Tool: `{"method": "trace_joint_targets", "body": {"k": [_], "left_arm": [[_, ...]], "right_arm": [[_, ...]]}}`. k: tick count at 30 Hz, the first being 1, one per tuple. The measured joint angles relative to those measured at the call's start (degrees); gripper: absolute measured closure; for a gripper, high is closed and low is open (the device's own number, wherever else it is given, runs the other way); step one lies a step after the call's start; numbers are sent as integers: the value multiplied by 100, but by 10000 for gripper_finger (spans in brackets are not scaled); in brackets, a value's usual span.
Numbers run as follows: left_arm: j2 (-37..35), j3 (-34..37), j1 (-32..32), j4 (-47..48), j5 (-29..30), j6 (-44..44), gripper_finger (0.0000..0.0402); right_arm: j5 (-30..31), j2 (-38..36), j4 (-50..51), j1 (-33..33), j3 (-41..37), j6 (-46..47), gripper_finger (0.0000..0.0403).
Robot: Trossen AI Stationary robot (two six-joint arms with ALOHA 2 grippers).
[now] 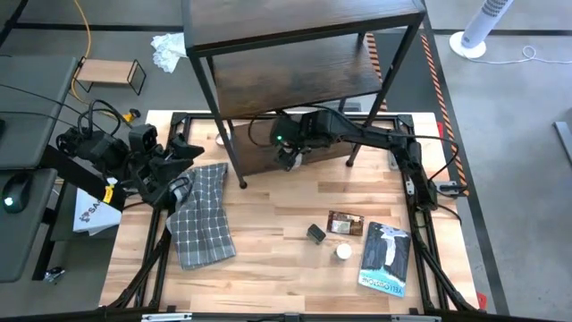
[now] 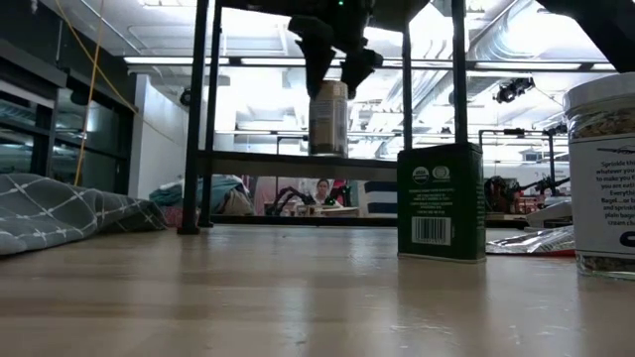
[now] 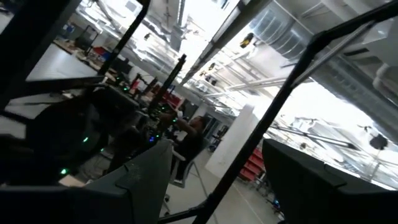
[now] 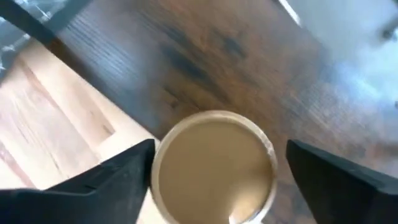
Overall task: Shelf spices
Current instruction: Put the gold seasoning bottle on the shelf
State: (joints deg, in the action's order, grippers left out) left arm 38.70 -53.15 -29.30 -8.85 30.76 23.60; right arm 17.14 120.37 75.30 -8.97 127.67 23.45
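The tall shelf (image 1: 295,54) with dark wood-grain boards stands at the table's far side. A tan round canister (image 2: 328,119) stands upright on the shelf's lowest board (image 2: 268,164), near that board's front edge (image 4: 134,106). My right gripper (image 2: 335,74) hangs just above the canister's lid (image 4: 214,165), open, with one finger on each side of it. In the high view the gripper (image 1: 288,152) hides the canister. My left gripper (image 1: 192,152) waits open at the table's left, holding nothing (image 3: 217,155).
On the table's near right lie a dark green tin (image 1: 315,233), a flat packet (image 1: 345,222), a white-capped jar (image 1: 343,251) and a blue-and-white book (image 1: 384,258). A grey checked cloth (image 1: 201,215) lies at the left. A small light-wood stand (image 1: 109,74) sits beyond the table.
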Motion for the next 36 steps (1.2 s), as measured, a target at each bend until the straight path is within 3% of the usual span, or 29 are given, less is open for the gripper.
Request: {"method": "trace_joint_targets", "body": {"k": [6, 16, 21, 23, 26, 31, 32, 36], "left_arm": [[97, 0, 0, -1, 187, 33, 154], [225, 0, -2, 7, 330, 259, 154], [227, 0, -2, 76, 337, 279, 154], [216, 2, -2, 145, 307, 280, 154], [203, 2, -2, 226, 297, 247, 154], [202, 0, 0, 224, 294, 134, 154], [203, 0, -1, 221, 293, 130, 154], [201, 0, -2, 219, 289, 130, 154]], "right_arm": [[91, -11, -282, 7, 21, -675, 22], [211, -267, -1392, 181, 17, -1604, 18], [363, -581, -1304, 603, 19, -1927, 29], [799, -715, -1026, 902, 19, -1833, 53], [1641, -900, -233, 1338, 24, -1218, 126], [2346, -858, 1247, 1753, -151, 553, 346], [2462, -880, 1287, 1801, -308, 828, 373], [2735, -1222, 1293, 1903, -1322, 2276, 388]]}}
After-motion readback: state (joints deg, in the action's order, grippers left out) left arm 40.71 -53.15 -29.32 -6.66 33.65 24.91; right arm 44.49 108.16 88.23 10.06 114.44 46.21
